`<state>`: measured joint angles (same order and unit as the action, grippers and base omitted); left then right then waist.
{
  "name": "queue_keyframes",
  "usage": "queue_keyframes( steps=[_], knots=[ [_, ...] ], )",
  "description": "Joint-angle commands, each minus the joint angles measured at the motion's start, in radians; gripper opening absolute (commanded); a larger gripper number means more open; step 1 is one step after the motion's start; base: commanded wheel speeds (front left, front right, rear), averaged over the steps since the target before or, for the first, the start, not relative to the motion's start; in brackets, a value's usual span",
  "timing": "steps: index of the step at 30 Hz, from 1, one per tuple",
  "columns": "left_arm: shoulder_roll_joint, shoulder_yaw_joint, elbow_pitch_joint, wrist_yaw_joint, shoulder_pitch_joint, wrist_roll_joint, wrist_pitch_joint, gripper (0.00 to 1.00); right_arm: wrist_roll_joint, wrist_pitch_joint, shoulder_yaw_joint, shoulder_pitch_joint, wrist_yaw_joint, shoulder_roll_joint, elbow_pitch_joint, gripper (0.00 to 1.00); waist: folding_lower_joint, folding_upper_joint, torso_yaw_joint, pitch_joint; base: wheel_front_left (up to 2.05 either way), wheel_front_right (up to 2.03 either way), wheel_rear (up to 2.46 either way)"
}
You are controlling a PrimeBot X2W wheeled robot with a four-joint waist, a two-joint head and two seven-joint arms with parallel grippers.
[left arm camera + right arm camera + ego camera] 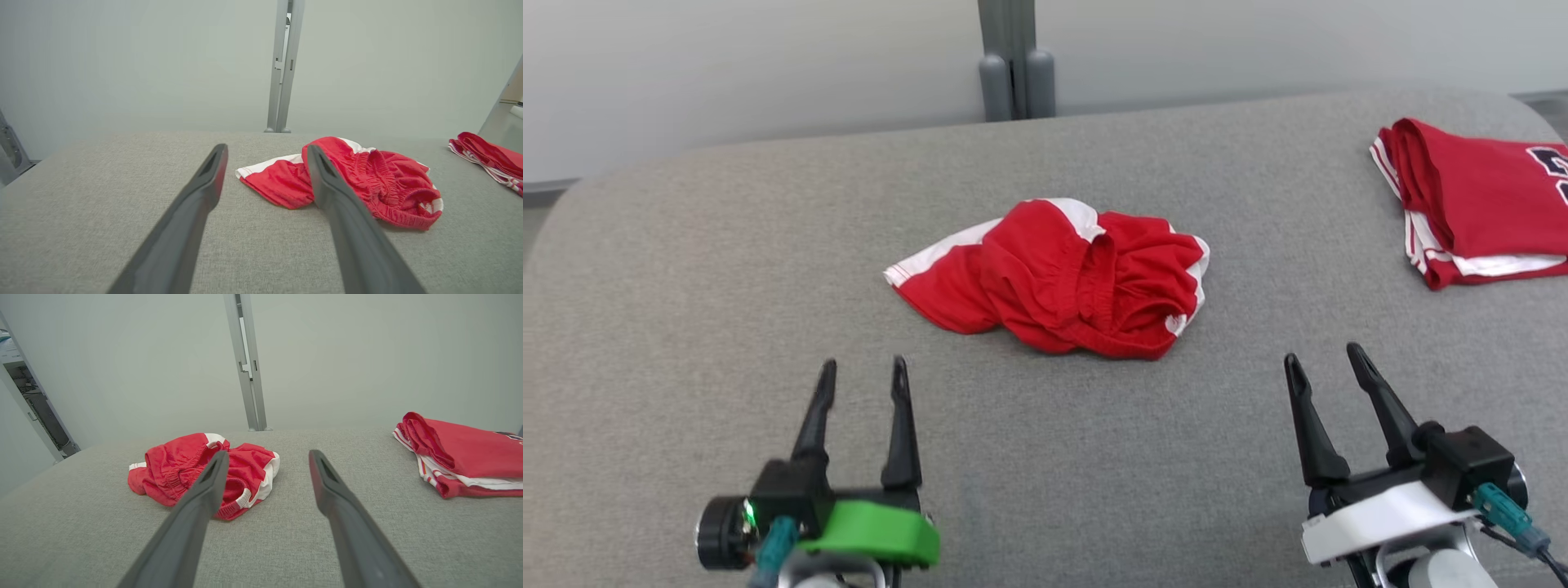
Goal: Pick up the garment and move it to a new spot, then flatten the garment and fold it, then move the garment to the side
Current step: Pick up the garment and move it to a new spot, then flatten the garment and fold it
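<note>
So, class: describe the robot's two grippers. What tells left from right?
Each has two long, dark, tapering fingers on a black body with a teal plug. The left gripper has a green collar and a small green light; the right gripper has a white collar and a dark cable behind its plug.

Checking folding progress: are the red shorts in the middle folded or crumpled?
Crumpled. The shorts lie bunched in a heap on the grey surface, waistband rumpled and gathered.
</note>
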<state>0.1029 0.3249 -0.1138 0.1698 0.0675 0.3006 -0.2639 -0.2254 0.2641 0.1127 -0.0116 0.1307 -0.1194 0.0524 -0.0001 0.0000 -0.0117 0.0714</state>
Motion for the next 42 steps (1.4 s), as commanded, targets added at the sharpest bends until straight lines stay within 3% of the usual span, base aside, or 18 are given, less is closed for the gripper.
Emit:
queue_keyframes(
  steps=[1,11,42],
  knots=[
    [-0.011,-0.016,0.023,-0.011,-0.046,-0.033,0.0,1.0,-0.001,0.0,-0.007,-0.022,0.0,0.002,0.001,1.0,0.0001,0.0,0.046,-0.054,0.0,0.0,0.0],
    [-0.049,-0.132,0.102,-0.048,-0.228,-0.116,0.0,1.0,0.042,0.0,0.017,-0.082,0.0,-0.003,-0.009,1.0,0.0001,0.0,0.049,-0.095,0.0,0.0,0.0],
    [-0.052,-0.104,0.102,-0.045,-0.205,-0.144,0.0,1.0,0.037,0.0,-0.025,-0.078,0.0,0.033,0.011,1.0,0.0001,0.0,0.057,-0.086,0.0,0.0,0.0]
  ],
)
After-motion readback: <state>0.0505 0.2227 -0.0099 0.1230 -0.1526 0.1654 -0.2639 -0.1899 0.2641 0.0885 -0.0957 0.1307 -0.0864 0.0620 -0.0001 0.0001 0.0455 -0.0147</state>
